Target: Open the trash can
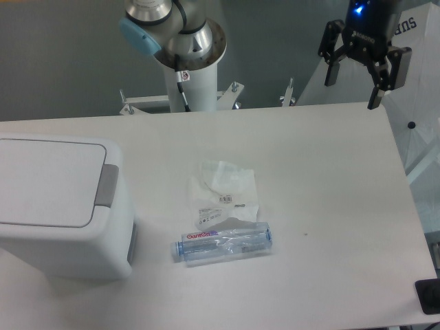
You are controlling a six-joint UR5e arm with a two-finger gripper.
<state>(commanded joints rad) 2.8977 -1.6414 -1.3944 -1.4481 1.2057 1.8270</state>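
The trash can (62, 206) is a large white boxy bin at the left of the table. Its flat inset lid (45, 180) lies shut, with the grey push tab (106, 185) on its right edge. My gripper (352, 91) hangs at the top right, above the table's far right corner and far from the bin. Its two black fingers are spread apart and hold nothing.
A clear plastic bottle (223, 243) lies on its side near the table's middle, with a crumpled clear plastic bag (223, 191) just behind it. The arm's white base column (192, 69) stands at the far edge. A dark object (430, 297) sits at the lower right.
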